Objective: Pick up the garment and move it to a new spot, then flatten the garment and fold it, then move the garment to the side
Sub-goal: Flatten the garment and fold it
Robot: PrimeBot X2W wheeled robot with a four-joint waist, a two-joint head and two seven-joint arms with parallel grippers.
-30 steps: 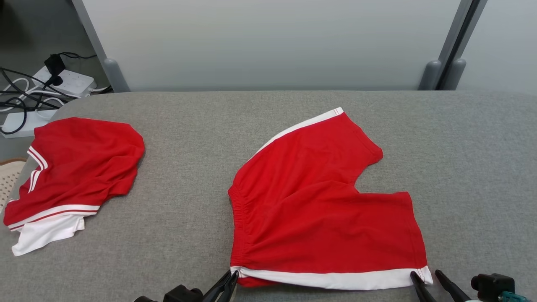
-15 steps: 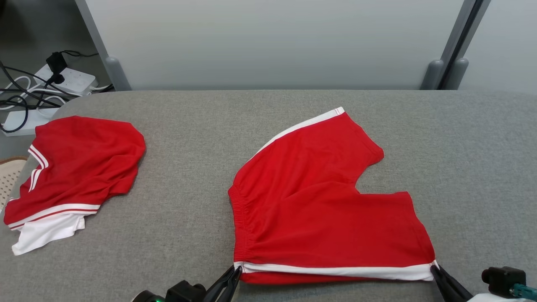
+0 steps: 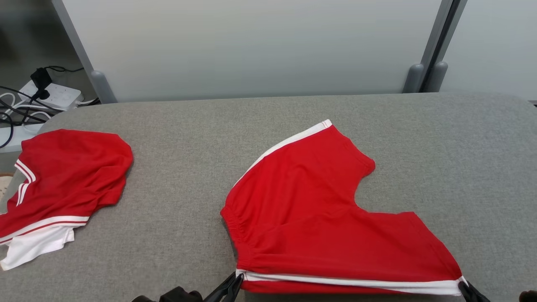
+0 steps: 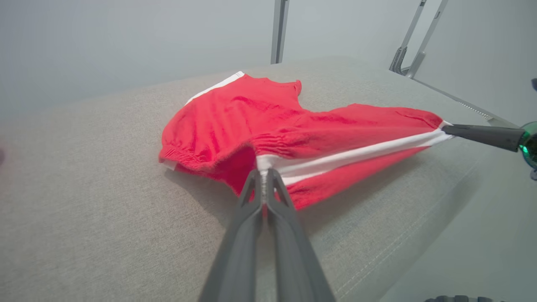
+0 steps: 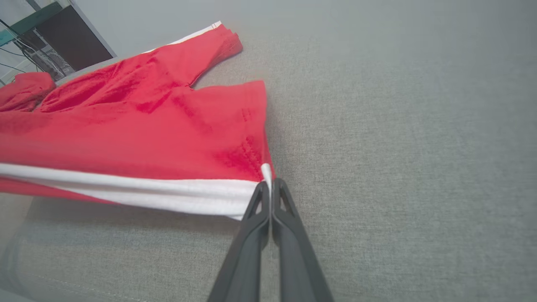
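garment: red shorts (image 3: 319,218), mid-right on the grey counter (image 3: 188,134). Far leg lies flat, near side is lifted just off the top.
left hand (image 4: 263,173): clenched on the waistband corner, at one end of the white stripe (image 3: 356,283).
right hand (image 5: 269,184): clenched on the leg-hem corner, at the stripe's other end.
stage: I judge I'm at the start of the fold, with the stripe edge pulled taut between both hands.
done: relocating and flattening look finished, going by how the shorts lie.
left: carry the near side over the far leg, press, then shift the shorts aside.
edges: the near counter edge sits close under my hands. The far edge runs along the pale partition (image 3: 251,46).
open room: bare counter beyond the far leg and off to the right. The left end holds a second red garment (image 3: 63,176), well apart from the shorts.
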